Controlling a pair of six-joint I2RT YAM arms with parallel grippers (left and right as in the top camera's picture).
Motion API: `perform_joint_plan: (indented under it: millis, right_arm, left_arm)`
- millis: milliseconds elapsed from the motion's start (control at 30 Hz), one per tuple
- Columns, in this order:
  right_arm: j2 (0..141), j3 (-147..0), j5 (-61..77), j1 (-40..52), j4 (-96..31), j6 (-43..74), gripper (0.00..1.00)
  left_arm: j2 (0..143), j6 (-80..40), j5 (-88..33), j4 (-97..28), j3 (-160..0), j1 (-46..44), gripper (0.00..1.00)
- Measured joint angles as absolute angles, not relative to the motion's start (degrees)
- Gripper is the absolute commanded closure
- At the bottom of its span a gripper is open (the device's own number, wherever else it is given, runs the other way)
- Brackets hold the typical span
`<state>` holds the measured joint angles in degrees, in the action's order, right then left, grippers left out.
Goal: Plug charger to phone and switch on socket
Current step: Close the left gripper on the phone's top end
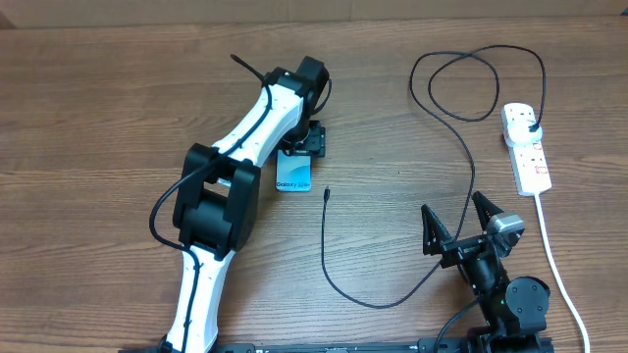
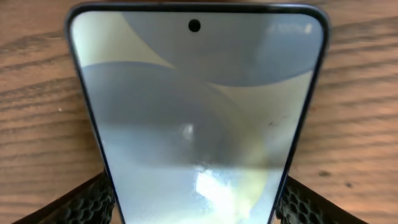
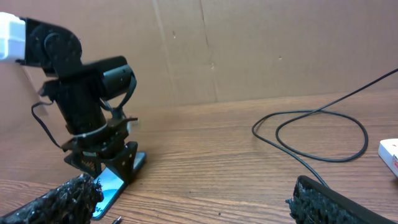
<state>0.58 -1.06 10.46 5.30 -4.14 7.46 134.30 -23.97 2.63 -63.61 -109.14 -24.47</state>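
Note:
The phone [image 1: 293, 176] lies flat on the wooden table, its light blue screen up. My left gripper [image 1: 299, 147] reaches down over its far half. In the left wrist view the phone [image 2: 199, 112] fills the frame and the black fingers [image 2: 81, 202] sit against both long edges, shut on it. The charger [image 1: 329, 265] is a thin black cable; its connector tip [image 1: 325, 192] lies loose just right of the phone, and its plug [image 1: 530, 125] sits in the socket [image 1: 527, 157] at far right. My right gripper [image 1: 453, 211] stands wide open near the front edge, holding nothing.
A thick white cord [image 1: 554, 265] runs from the socket down to the front edge, right of my right arm. The black cable makes a loop [image 1: 476, 83] at the back. A cardboard wall [image 3: 249, 50] stands behind the table.

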Motion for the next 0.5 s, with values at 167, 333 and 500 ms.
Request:
perform_joint_plan:
  millis: [167, 333, 500]
  right_arm:
    - [0.6, -1.1, 10.5, 5.3, -4.2, 7.5, 0.0]
    - [0.6, -1.1, 10.5, 5.3, -4.2, 7.5, 0.0]
    - [0.6, -1.1, 10.5, 5.3, -4.2, 7.5, 0.0]
  left_arm:
    - [134.3, -23.8, 2.6, -58.6, -107.9, -24.4, 0.01]
    - [134.3, -23.8, 2.6, -58.2, -107.7, -24.4, 0.0]
    - [133.9, -23.9, 2.5, -58.1, -107.0, -24.4, 0.09]
